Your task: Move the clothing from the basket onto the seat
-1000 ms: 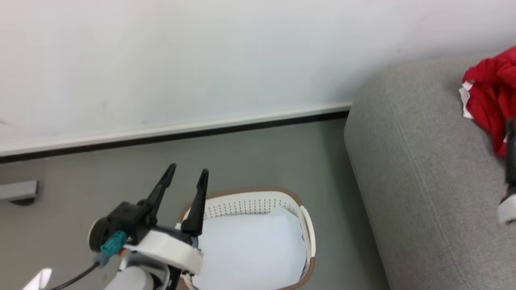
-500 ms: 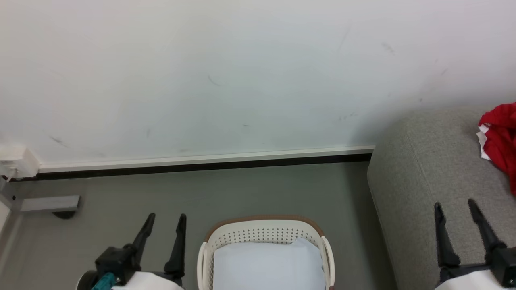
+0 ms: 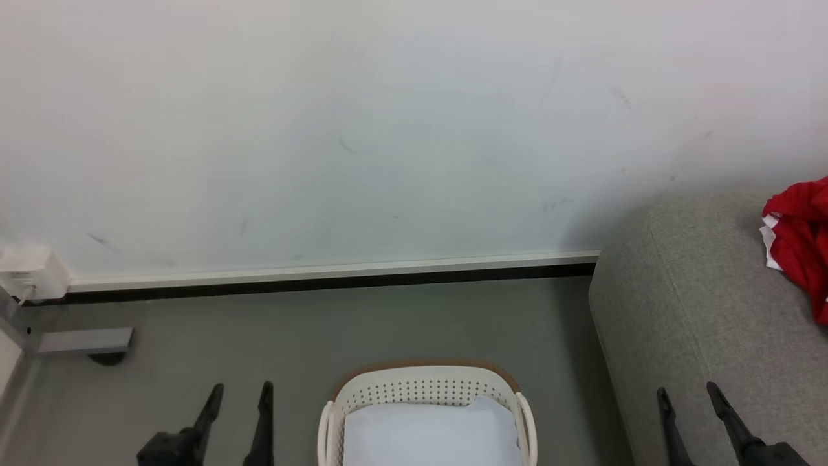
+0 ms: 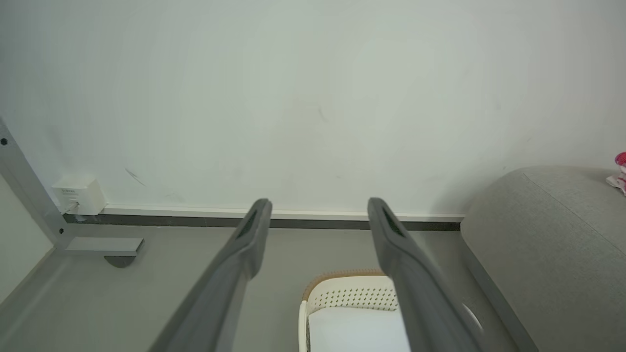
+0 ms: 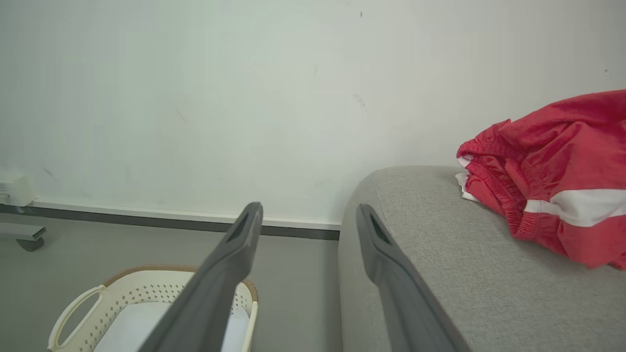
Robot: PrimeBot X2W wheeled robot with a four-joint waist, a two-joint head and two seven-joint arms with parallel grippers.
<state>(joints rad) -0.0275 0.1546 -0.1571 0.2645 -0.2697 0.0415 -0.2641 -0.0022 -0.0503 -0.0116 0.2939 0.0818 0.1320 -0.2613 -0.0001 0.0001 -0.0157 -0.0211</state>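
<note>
Pale wall (image 3: 388,129) and grey floor (image 3: 388,323) back everything we see. Our left claw (image 3: 241,389) pokes up at the lower left of the head view, fingers apart and empty. Our right claw (image 3: 686,389) stands at the lower right, against the grey fabric of the seat (image 3: 698,310), also spread with nothing between.

Half a second ago both reached higher in the frame, with pale forearms showing. Now only the fingers and a little of the dark bodies clear the bottom edge. The skirting (image 3: 323,272) sits lower too, so our head camera has tipped.

Between the claws, at bottom centre, the basket (image 3: 420,388) is cut off by the frame edge. It holds a plain pale cloth (image 3: 430,437), and we cannot see beneath it.

At the right, the clothing (image 3: 799,243) lies on the seat, a crumpled red heap cut by the right edge, well apart from both claws. Our right wrist view shows a white band on it.
</note>
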